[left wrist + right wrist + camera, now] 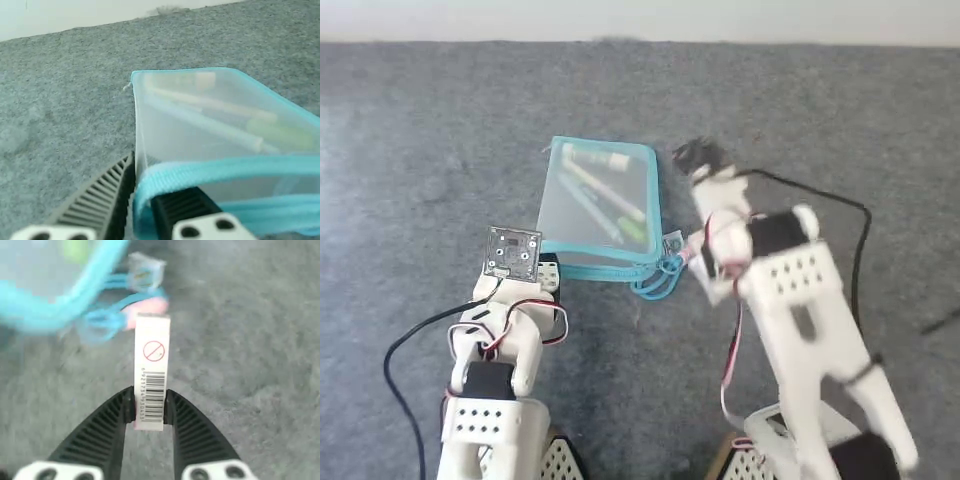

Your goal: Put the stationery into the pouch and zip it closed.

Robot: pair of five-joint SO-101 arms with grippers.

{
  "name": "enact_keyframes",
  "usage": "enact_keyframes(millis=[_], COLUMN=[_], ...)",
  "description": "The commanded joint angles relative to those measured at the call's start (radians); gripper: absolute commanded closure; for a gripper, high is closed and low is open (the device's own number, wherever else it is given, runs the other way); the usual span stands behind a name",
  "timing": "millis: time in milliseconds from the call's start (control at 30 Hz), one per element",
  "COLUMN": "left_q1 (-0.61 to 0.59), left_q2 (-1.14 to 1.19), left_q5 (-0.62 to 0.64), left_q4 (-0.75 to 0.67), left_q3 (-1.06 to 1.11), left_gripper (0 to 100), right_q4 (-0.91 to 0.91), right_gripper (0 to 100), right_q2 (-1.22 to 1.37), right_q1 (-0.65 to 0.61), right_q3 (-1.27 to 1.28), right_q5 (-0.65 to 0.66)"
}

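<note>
A translucent pouch [603, 208] with a teal zip edge lies flat on the grey mat, several pens showing through it [215, 112]. My left gripper [142, 202] is shut on the pouch's near teal edge, at its near left corner [549, 268]. My right gripper [149, 412] is shut on an eraser [151, 365] with a white barcode sleeve. The eraser points at the teal loops [107, 320] and the zip pull [145, 269] at the pouch's near right corner. From above, the right gripper [688, 258] sits just right of those loops [658, 281].
Grey felt mat [430, 150] covers the table, with bare room to the left, right and beyond the pouch. A black cable [825, 200] runs from the right arm; another cable [405, 345] loops beside the left arm's base.
</note>
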Motion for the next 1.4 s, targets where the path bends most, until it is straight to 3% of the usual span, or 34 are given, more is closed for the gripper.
enact_keyframes(millis=[0,300,467,800,1367], left_q1=[-0.005,0.002,0.002,0.002,0.043], left_q2=[-0.005,-0.005,-0.005,-0.005,-0.005], left_q5=[-0.008,-0.008,-0.008,-0.008,-0.008], left_q4=[-0.028,-0.031,-0.031,-0.031,-0.028], left_q3=[-0.021,-0.012,-0.012,-0.012,-0.012], left_gripper=[99,99,99,99,99], right_q4=[0.093,0.206,0.217,0.246,0.272], right_gripper=[99.1,99.1,99.1,99.1,99.0], right_q2=[-0.116,-0.163,-0.028,0.412,0.687], right_q1=[-0.067,-0.232,-0.323,-0.332,-0.332], right_q3=[0.005,-0.091,-0.219,-0.577,-1.026], right_q5=[0.094,0.109,0.064,-0.003,-0.068])
